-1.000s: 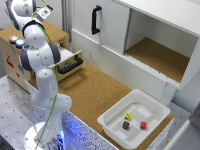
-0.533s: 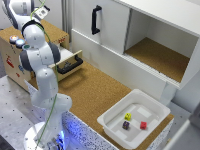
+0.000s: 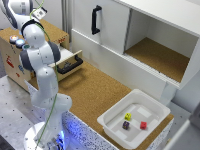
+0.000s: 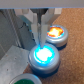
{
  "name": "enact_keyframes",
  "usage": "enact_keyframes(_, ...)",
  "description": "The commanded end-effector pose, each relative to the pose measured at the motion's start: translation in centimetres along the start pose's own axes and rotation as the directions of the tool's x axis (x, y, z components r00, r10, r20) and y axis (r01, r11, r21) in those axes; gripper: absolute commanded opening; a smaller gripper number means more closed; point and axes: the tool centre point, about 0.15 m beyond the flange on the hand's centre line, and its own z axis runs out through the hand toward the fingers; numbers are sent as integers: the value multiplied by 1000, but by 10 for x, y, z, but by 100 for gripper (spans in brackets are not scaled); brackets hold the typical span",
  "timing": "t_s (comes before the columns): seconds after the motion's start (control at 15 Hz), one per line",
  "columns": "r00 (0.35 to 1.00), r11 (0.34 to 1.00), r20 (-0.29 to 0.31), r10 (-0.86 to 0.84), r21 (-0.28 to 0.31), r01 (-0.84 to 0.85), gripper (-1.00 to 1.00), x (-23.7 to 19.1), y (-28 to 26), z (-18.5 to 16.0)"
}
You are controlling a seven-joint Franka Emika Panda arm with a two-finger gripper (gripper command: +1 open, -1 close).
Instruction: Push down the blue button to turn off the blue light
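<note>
Three round buttons show in the wrist view: the blue button [image 4: 44, 55], lit, between an orange-lit button [image 4: 55, 34] and a green one [image 4: 24, 80]. Directly above the blue cap hangs the pincer [image 4: 39, 20]; its jaws are nearly shut.

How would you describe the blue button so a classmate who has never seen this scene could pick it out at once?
Find the wooden box at the exterior view's left, beside the robot arm; round buttons sit on its top. The blue button is the one glowing bright blue under the gripper. Its neighbours differ: one glows orange, another has a green cap.
</note>
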Motion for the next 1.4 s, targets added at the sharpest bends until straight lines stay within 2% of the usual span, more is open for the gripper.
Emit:
enact_keyframes(0.0, 993, 997, 118, 24, 66, -32, -100, 18, 7, 25)
enact_keyframes(0.27, 987, 996, 150, 57, 62, -67, -100, 19, 18, 55)
enact_keyframes(0.4, 978, 994, 188, 86, 50, -97, -100, 14, 29, 75)
enact_keyframes(0.47, 977, 993, 184, 107, 29, -114, -100, 10, 35, 75)
enact_keyframes(0.53, 981, 992, 152, 124, 3, -126, -100, 6, 42, 60)
enact_keyframes(0.6, 983, 986, 85, 166, -19, -165, -100, -1, 52, 30)
enact_keyframes(0.67, 985, 983, -11, 173, -62, -173, -100, -15, 52, -22)
enact_keyframes(0.73, 984, 980, -44, 175, -93, -178, -100, -25, 49, -45)
enact_keyframes(0.8, 980, 974, -63, 188, -116, -195, 100, -37, 47, -62)
enact_keyframes(0.87, 970, 963, -84, 228, -126, -238, 100, -54, 49, -72)
enact_keyframes(1.0, 949, 941, -84, 303, -130, -312, 100, -78, 59, -65)
enact_keyframes(1.27, 870, 867, -53, 490, -67, -493, 100, -131, 85, -26)
enact_keyframes(1.33, 830, 829, -46, 556, -33, -558, 100, -152, 90, -11)
